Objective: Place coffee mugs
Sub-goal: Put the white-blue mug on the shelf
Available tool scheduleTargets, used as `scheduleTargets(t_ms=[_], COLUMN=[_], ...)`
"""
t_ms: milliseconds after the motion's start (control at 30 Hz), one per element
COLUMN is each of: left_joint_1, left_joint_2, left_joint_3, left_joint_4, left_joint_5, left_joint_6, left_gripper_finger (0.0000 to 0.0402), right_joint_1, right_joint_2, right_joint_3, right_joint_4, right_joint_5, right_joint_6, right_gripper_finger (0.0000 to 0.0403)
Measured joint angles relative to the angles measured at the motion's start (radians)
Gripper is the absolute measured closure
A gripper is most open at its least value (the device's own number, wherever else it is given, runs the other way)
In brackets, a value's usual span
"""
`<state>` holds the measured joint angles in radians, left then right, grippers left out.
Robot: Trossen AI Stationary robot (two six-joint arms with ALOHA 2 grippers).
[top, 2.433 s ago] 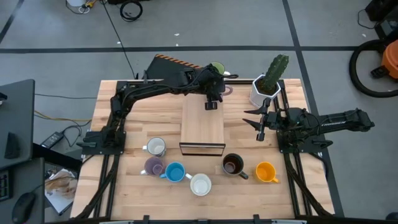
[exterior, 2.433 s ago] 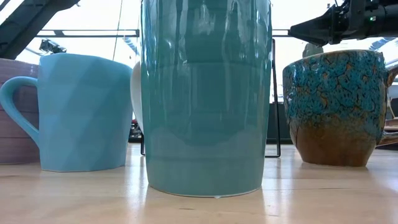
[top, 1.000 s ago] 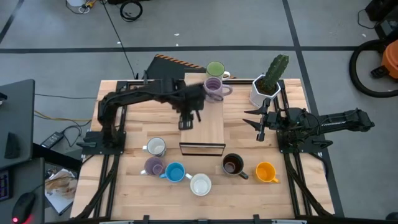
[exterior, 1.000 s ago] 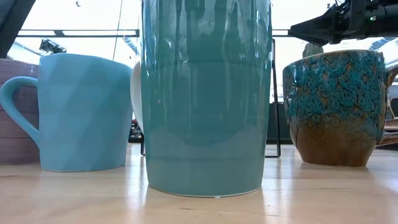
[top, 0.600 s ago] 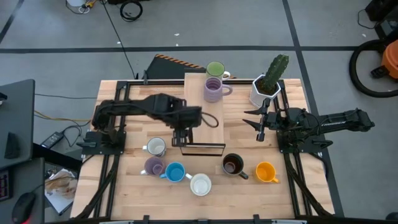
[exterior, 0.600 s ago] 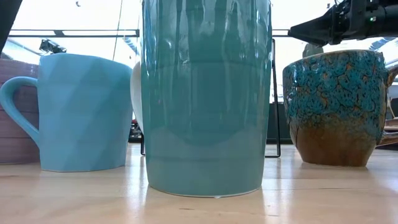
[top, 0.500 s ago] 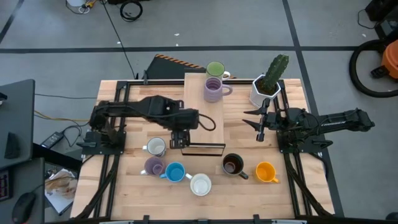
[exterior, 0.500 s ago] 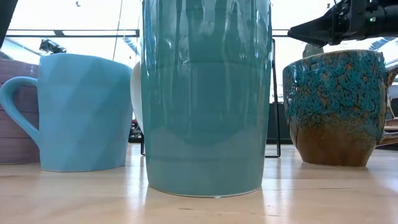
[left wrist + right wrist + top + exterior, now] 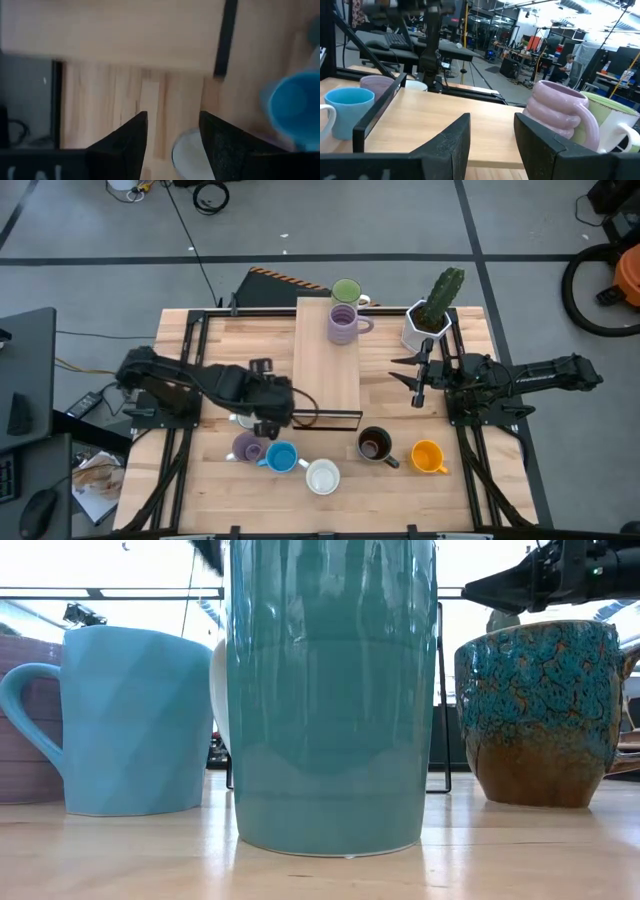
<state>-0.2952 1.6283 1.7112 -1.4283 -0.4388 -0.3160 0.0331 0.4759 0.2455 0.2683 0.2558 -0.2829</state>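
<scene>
1. No readable writing or brand on anything in view.
2. Versus earlier frames: left arm pulled back from the far end of the raised wooden platform (image 9: pixel 327 360). Left claw (image 9: pixel 265 412) now hung over the near-left mug row, fingers apart, holding nothing. Right arm unchanged.
3. Near row on the worktop (image 9: pixel 470 480), all mugs upright: white mug (image 9: pixel 322 477) nearest, blue mug (image 9: pixel 281 457) and lilac mug (image 9: pixel 246 447) to its left, dark brown mug (image 9: pixel 374 445) and orange mug (image 9: pixel 427 455) to the right. Second white mug (image 9: pixel 186 159) sat directly under the left claw. Blue, white and orange looked empty; contents of the rest unclear.
4. Right claw (image 9: pixel 419 376) parked beside the platform's right edge, fingers apart, empty.
5. Far end: second lilac mug (image 9: pixel 343 323) on the platform, green mug (image 9: pixel 347 291) just behind it.
6. White cactus pot (image 9: pixel 421 327) with cactus at far right.
</scene>
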Motion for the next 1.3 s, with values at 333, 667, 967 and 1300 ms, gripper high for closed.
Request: scheduleTargets(t_ms=[333,667,967,1300], left_joint_1=[0.010,-0.073,-0.120,-0.168], left_joint_2=[-0.299,-0.306,-0.308,-0.307], left_joint_3=[-0.382,-0.548,-0.608,-0.685], left_joint_4=[0.134,0.258,0.299,0.328], left_joint_5=[0.150,0.402,0.334,0.267], left_joint_6=[-0.193,-0.255,-0.153,0.071], left_gripper_finger=[0.0249,0.0253,0.0253,0.0253], right_joint_1=[-0.001,-0.005,-0.005,-0.005], right_joint_2=[0.008,0.008,0.008,0.010], right_joint_3=[0.000,0.000,0.000,0.000], right_joint_4=[0.038,0.053,0.060,0.058], right_joint_5=[-0.014,-0.014,-0.014,-0.015], right_joint_6=[-0.022,-0.054,-0.058,-0.042], right_gripper_finger=[0.0245,0.0245,0.0245,0.0245])
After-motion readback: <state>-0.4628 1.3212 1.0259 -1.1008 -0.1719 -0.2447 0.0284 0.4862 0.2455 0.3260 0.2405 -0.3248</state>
